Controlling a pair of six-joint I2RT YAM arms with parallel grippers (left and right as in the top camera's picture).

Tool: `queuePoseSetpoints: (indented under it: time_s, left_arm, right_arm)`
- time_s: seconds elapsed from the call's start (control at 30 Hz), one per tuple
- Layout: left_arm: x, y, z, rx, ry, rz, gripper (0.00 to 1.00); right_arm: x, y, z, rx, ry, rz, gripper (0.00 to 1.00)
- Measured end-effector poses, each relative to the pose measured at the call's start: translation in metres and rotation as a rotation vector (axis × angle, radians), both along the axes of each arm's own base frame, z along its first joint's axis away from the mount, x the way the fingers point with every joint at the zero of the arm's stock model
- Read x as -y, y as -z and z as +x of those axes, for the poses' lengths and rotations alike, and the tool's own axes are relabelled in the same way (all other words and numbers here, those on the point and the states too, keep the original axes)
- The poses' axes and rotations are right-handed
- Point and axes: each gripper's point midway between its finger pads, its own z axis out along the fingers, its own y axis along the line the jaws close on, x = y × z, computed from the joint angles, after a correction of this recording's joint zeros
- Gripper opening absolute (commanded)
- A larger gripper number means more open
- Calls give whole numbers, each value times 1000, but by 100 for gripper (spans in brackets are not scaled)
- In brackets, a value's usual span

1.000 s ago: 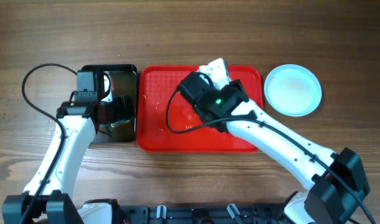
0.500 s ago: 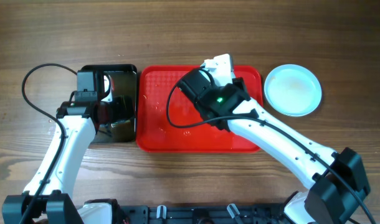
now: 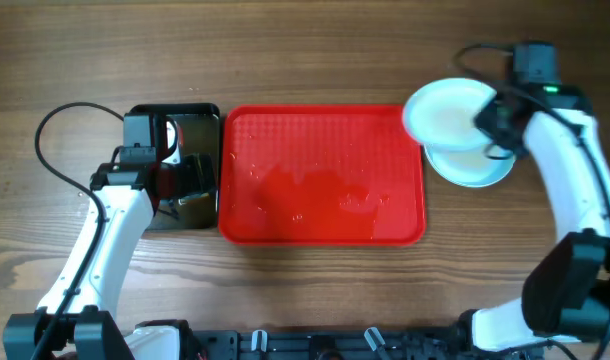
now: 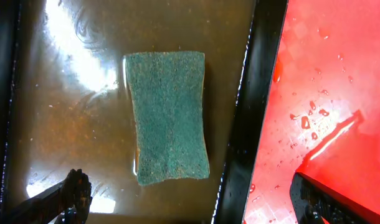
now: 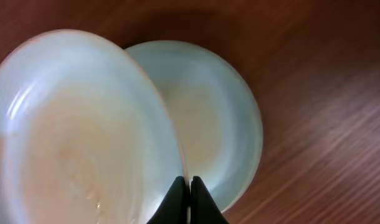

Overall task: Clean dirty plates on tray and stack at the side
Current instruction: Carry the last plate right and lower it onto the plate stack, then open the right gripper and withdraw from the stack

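The red tray (image 3: 322, 176) lies in the middle of the table, wet and bare of plates. My right gripper (image 3: 485, 128) is shut on the rim of a pale blue-white plate (image 3: 445, 113), (image 5: 84, 130) and holds it tilted above another plate (image 3: 473, 168), (image 5: 215, 118) that lies on the table to the right of the tray. My left gripper (image 4: 190, 205) is open over the black tray (image 3: 175, 170), above the green sponge (image 4: 168, 115), touching nothing. No sauce smear shows on either plate. A third plate is not in view.
The black tray (image 4: 65, 124) holds brownish water with the sponge in it. Its right wall (image 4: 243, 124) borders the red tray (image 4: 327, 93), which has water drops on it. Bare wooden table surrounds both trays.
My right arm has swung from over the red tray to the right side, carrying the plate over the plate lying there. The left arm has not moved.
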Motion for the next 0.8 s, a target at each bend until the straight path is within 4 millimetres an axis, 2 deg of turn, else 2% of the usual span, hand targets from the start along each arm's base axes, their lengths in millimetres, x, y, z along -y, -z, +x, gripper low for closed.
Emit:
queuePoseSetpoints:
  time_s: [0.03, 0.07, 0.27, 0.33, 0.37, 0.43, 0.57, 0.6, 0.63, 0.67, 0.73, 0.8]
  left_arm:
    - [0, 0, 0, 0, 0, 0, 100]
    - [0, 0, 0, 0, 0, 0, 100]
    - [0, 0, 0, 0, 0, 0, 100]
    - [0, 0, 0, 0, 0, 0, 100]
    - [0, 0, 0, 0, 0, 0, 100]
    - [0, 0, 0, 0, 0, 0, 100]
    - [0, 0, 0, 0, 0, 0, 100]
    - [0, 0, 0, 0, 0, 0, 100]
    - [0, 0, 0, 0, 0, 0, 100]
    - [0, 0, 0, 0, 0, 0, 100]
    - [0, 0, 0, 0, 0, 0, 100]
    - [0, 0, 0, 0, 0, 0, 100]
  right_arm:
    - [25, 1, -8, -5, 59, 14, 4]
    - [36, 1, -13, -10, 82, 17, 4]
    - [40, 3, -18, -27, 49, 37, 5]
    - [36, 5, -22, -50, 22, 48, 22]
    - [35, 6, -24, -59, 15, 51, 26]
    - [32, 7, -26, -72, 1, 63, 41]
    - [18, 10, -31, -95, -77, 125, 54]
    - [13, 10, -29, -92, -118, 147, 60]
    - [3, 10, -28, -85, -183, 185, 86]
    - [-7, 9, -26, -72, -253, 229, 100]
    - [-31, 6, -23, -36, -404, 317, 100]
    - [-46, 4, -22, -27, -479, 348, 99]
